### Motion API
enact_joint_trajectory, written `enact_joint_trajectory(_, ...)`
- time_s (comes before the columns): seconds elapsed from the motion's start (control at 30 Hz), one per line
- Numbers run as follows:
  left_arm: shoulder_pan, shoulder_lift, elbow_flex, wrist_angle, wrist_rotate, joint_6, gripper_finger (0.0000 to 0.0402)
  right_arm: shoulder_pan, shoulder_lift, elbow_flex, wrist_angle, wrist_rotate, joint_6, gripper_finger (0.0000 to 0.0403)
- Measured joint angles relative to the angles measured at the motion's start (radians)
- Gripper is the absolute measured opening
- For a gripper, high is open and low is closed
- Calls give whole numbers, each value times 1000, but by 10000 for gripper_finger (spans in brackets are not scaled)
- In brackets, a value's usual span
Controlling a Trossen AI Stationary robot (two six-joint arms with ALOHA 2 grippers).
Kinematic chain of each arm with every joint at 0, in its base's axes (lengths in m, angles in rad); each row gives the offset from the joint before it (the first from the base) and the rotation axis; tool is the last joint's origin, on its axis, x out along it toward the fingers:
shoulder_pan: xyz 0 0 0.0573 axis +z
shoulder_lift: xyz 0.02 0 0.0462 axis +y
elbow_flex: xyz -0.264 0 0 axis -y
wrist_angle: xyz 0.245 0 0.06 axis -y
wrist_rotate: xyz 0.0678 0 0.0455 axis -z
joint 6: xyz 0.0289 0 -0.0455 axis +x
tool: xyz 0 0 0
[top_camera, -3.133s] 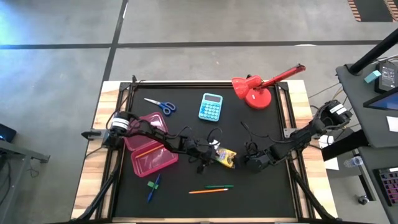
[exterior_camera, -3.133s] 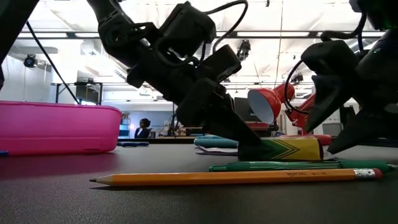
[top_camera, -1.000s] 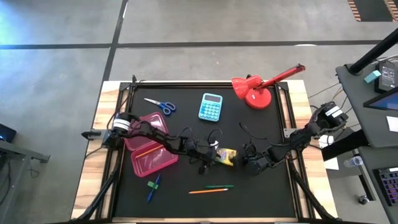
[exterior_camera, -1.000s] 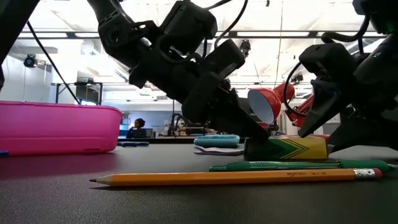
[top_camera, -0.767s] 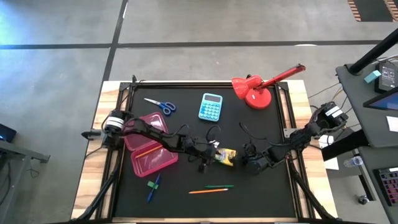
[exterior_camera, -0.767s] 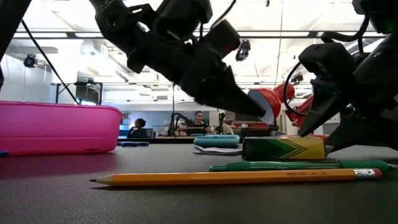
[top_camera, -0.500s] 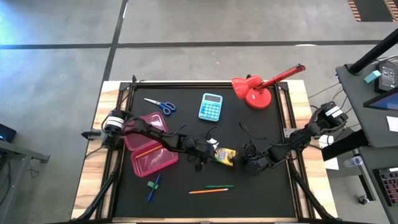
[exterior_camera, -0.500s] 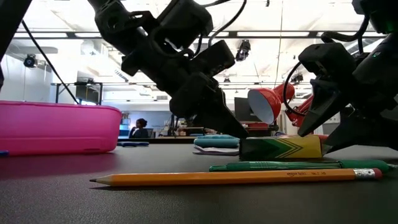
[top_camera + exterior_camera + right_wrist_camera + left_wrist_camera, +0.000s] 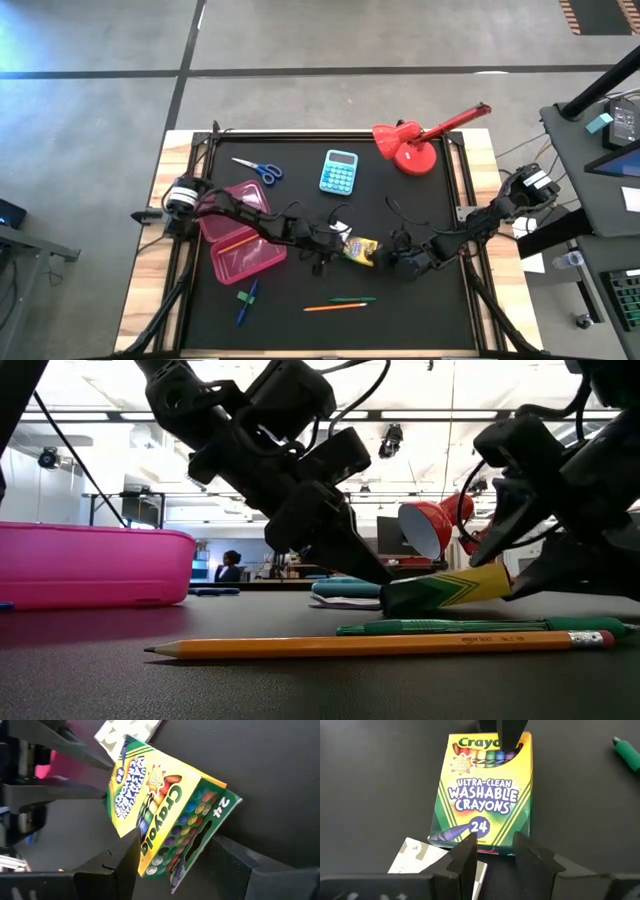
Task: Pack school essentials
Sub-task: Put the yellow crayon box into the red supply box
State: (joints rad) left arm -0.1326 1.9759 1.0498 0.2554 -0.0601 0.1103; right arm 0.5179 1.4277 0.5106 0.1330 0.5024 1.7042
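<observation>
The yellow-green crayon box [image 9: 360,250] sits mid-table between both grippers. In the low view the crayon box [image 9: 445,590] is tilted, with the end toward my left arm on the mat and the other end raised. My right gripper [image 9: 172,855] reaches in from the table's right and is shut on the raised end. My left gripper [image 9: 495,842] is open, its tips over the low end of the crayon box [image 9: 485,795]. The small white patterned square [image 9: 420,857] lies flat beside that low end. My right gripper pinches the crayon box's top end [image 9: 170,827] across its thickness, one finger [image 9: 502,735] on the printed front and the other behind the back. It comes slanting down from the table's right. That end is lifted, and the opposite end [image 9: 395,598] rests on the mat. My left gripper's fingertips [image 9: 372,575] stand at the box's low end; I cannot tell whether they touch it.
An open pink case [image 9: 240,245] lies left of the grippers. Blue-handled scissors [image 9: 258,168], a light-blue calculator [image 9: 340,172] and a red lamp [image 9: 420,140] sit toward the far edge. Markers [image 9: 245,298], an orange pencil [image 9: 380,647] and a green pen [image 9: 470,626] lie toward the near edge.
My left gripper rose off the crayon box, then came back down to its end nearest the pink case. The box lay flat on the mat; now the end in my right gripper is tipped up while the other end stays down.
</observation>
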Motion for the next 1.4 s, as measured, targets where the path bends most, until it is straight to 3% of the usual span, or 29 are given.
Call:
enact_joint_trajectory(0.57, 0, 2, -12, 34, 0, 1, 113, -41, 0, 0, 37, 48, -13, 194)
enact_joint_trajectory(0.87, 1, -8, -10, 84, -3, 1, 113, -41, 0, 0, 38, 51, -11, 149)
enact_joint_trajectory(1.13, 1, -97, -15, 85, -4, 1, 113, -41, 0, 0, 41, 50, -22, 117)
enact_joint_trajectory(1.4, 2, -221, -28, 78, -5, -2, 113, -39, -21, 2, 87, 28, -244, 113)
